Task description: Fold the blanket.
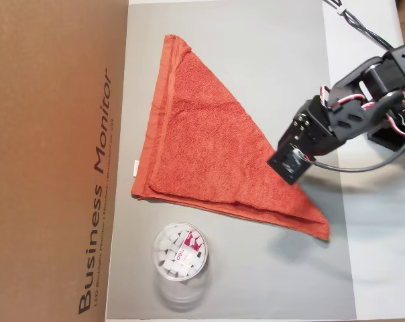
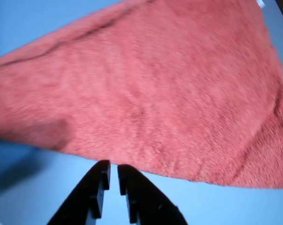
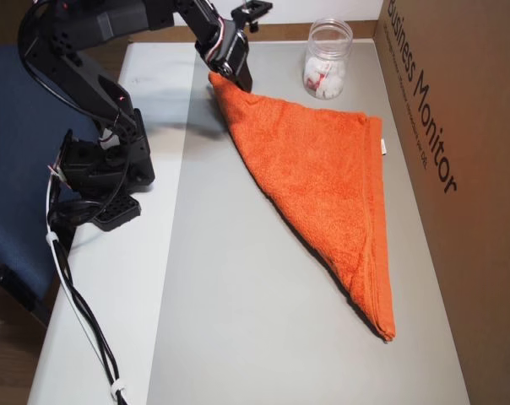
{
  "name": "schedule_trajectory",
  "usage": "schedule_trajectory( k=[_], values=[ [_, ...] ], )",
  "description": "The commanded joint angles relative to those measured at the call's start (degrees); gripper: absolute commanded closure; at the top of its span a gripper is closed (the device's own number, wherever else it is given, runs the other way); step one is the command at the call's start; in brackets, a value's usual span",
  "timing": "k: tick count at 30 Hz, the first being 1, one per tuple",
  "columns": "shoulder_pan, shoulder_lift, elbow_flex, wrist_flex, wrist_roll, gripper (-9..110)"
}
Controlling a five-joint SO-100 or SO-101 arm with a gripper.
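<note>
The blanket [image 1: 202,147] is an orange-red terry towel lying flat on the grey mat [image 1: 269,60], folded into a triangle. Its long hem runs along the cardboard box side, and a small white tag [image 1: 135,166] sticks out there. It also shows in the other overhead view [image 3: 322,169] and fills the wrist view [image 2: 155,84]. My gripper [image 2: 113,176] hovers just off the diagonal folded edge, near the triangle's pointed corner [image 3: 217,82]. Its black fingers [image 2: 97,187] stand almost together with nothing between them. In an overhead view [image 1: 293,161] the wrist housing hides the fingertips.
A clear plastic jar [image 1: 180,251] of white pieces stands on the mat beside the towel's short side [image 3: 327,59]. A brown "Business Monitor" cardboard box [image 1: 55,161] borders the mat. The arm's base [image 3: 103,169] and cable [image 3: 78,304] sit on the white table.
</note>
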Motion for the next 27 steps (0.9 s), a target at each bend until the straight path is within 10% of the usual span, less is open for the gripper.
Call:
schedule_trajectory(
  k=[1,27],
  values=[
    [-3.25,4.75,2.29,-0.62,-1.85,101],
    [-23.03,9.4,13.18,-5.1,-8.61,90]
  ],
)
